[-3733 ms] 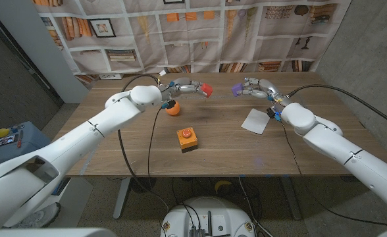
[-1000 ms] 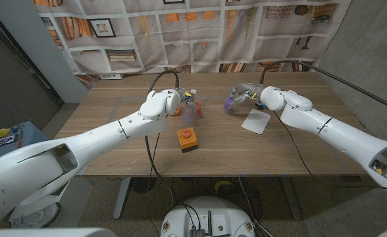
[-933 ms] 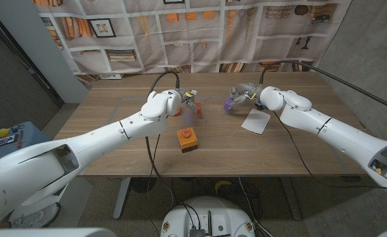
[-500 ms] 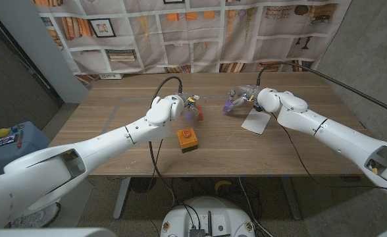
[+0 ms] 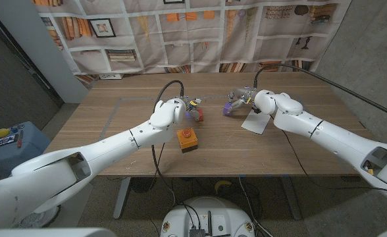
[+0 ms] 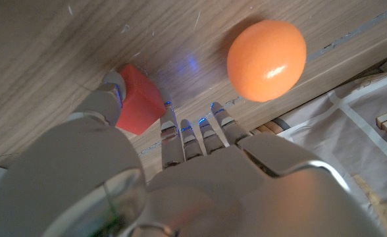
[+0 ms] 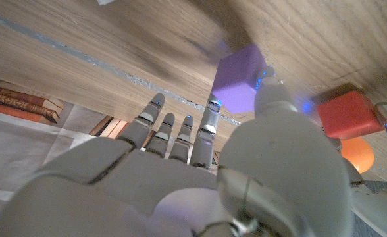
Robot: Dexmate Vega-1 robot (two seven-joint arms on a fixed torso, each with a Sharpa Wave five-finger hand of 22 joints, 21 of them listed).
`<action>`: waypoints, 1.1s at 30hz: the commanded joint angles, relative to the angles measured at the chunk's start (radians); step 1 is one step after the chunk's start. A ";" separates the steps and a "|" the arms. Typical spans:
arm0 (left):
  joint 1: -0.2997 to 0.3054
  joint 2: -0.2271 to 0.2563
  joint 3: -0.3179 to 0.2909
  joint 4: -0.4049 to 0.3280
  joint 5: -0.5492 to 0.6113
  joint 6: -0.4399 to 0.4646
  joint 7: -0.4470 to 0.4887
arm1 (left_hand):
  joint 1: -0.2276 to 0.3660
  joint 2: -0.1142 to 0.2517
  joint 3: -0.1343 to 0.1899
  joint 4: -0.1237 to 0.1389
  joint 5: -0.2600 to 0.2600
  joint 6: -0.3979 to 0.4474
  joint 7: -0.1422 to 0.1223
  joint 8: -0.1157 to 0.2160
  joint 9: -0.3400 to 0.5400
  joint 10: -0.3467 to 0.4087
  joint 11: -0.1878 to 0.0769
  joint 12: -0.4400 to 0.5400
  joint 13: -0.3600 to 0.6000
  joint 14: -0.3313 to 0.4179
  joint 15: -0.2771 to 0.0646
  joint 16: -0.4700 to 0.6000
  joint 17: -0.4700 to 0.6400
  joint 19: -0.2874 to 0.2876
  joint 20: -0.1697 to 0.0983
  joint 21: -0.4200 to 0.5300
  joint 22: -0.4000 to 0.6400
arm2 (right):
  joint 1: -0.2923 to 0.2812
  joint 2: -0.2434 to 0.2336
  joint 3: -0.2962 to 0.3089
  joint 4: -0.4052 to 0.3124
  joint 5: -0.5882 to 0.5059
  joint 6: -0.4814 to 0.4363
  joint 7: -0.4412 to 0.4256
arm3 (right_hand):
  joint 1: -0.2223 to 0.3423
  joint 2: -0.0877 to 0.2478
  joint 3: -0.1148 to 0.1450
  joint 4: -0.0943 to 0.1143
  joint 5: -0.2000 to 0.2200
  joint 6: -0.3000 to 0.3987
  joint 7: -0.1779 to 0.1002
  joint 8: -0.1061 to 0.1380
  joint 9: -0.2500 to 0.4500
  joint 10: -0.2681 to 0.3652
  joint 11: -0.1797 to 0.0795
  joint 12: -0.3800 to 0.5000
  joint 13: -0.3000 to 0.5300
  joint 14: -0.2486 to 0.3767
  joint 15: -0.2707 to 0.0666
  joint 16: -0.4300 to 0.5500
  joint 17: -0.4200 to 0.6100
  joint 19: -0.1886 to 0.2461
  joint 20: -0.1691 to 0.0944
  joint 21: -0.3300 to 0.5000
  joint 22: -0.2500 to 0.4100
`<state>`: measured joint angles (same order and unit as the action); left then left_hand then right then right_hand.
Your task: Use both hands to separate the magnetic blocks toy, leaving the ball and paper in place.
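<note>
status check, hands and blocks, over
Left hand holds the red magnetic cube; right hand holds the purple magnetic cube. Cubes apart. Orange ball and white paper sheet on the table, nothing blocking.

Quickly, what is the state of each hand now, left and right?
Left hand: holding the red block.
Right hand: holding the purple block.

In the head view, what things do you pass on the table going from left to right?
Red block in the left hand → purple block in the right hand → paper. The orange button box sits nearer, below the red block, so its place in the order is unclear.
</note>
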<state>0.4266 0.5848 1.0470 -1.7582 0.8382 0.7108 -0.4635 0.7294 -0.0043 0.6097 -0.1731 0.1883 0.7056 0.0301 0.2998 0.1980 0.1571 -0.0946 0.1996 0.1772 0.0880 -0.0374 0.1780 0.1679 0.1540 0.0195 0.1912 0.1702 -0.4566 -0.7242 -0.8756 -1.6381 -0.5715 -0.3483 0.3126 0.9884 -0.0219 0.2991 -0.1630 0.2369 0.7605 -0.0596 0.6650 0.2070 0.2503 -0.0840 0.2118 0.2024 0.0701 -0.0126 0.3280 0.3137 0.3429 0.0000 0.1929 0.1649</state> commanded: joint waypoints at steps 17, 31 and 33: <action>-0.012 -0.004 0.014 0.014 0.004 0.021 -0.055 | -0.016 0.006 -0.038 0.001 0.006 -0.021 -0.068 -0.063 0.005 -0.020 0.010 -0.011 0.001 -0.021 -0.004 -0.003 0.002 -0.010 -0.005 -0.004 0.001 | 0.001 0.020 -0.046 -0.012 -0.129 -0.057 0.036 | 0.022 0.029 -0.037 0.011 -0.019 0.022 -0.121 0.041 0.014 -0.022 0.039 -0.009 0.004 0.002 0.033 -0.010 -0.005 0.008 0.024 0.002 0.006; -0.034 -0.001 0.022 0.017 0.002 0.004 -0.101 | -0.033 -0.013 -0.073 0.001 0.008 -0.133 -0.052 -0.111 0.006 -0.064 0.024 -0.016 0.003 -0.061 0.012 -0.006 0.003 -0.033 -0.005 -0.007 0.001 | -0.010 0.019 -0.047 -0.034 -0.171 -0.069 0.042 | -0.035 -0.029 -0.069 0.016 -0.050 -0.162 -0.073 -0.028 0.010 -0.108 0.081 -0.025 0.007 -0.027 0.065 -0.039 -0.012 -0.016 0.043 -0.005 0.006; -0.038 -0.002 0.024 0.019 0.004 0.005 -0.110 | -0.035 -0.020 -0.080 -0.001 0.008 -0.159 -0.046 -0.116 0.005 -0.076 0.027 -0.017 0.003 -0.063 0.015 -0.004 0.003 -0.037 -0.005 -0.007 0.001 | -0.009 0.017 -0.047 -0.033 -0.175 -0.062 0.043 | -0.040 -0.034 -0.071 0.017 -0.049 -0.181 -0.068 -0.036 0.010 -0.118 0.086 -0.026 0.008 -0.033 0.069 -0.043 -0.012 -0.020 0.045 -0.005 0.007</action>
<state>0.4042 0.5825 1.0652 -1.7433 0.8422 0.7248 -0.5405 0.6935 -0.0017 0.5380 -0.1732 0.1932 0.5704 -0.0211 0.1884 0.2020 0.0935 -0.0709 0.1847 0.1772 0.0301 -0.0269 0.1733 0.1679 0.1246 0.0164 0.1835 0.1699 -0.4599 -0.7064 -0.9212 -1.6595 -0.7149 -0.4071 0.3483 0.9606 -0.0498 0.2348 -0.1446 0.1888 0.6014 -0.1333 0.6375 0.2160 0.1431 -0.0034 0.1884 0.2074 0.0445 0.0486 0.2885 0.3015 0.3262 0.0381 0.1883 0.1704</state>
